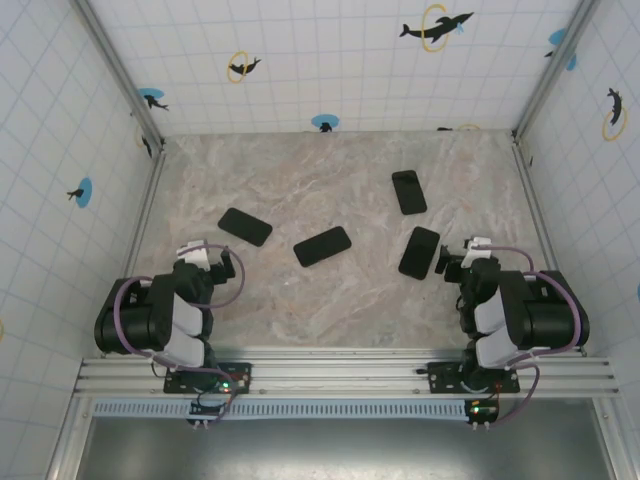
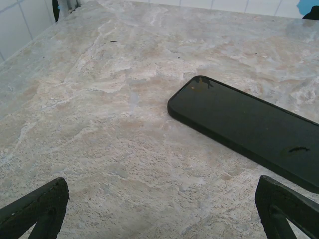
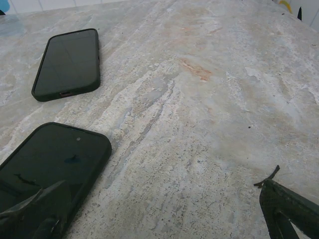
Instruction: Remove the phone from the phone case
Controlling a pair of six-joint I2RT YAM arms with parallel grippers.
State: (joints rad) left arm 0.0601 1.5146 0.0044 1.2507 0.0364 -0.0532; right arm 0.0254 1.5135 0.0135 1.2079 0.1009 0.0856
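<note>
Down at the near edge, our left gripper hangs low over the table, fingers spread wide with nothing between them. Across from it, the right gripper is just as wide and holds nothing. In its wrist view its left fingertip overlaps the corner of the right phone, though we cannot tell if they touch.

That phone lies flat and face up with a dark screen, and sits in a black case whose raised rim runs round the glass. Just ahead of the left gripper and a little to its right, the left phone lies flat and dark as well. Between the two arms, the middle phone rests at a slant on the marble.

Farther out, past the right phone, the far phone lies cased in black too, apart from the rest. Which of the four is the task's phone we cannot tell. At the back, the tiled walls carry dolphin prints with yellow rings.
</note>
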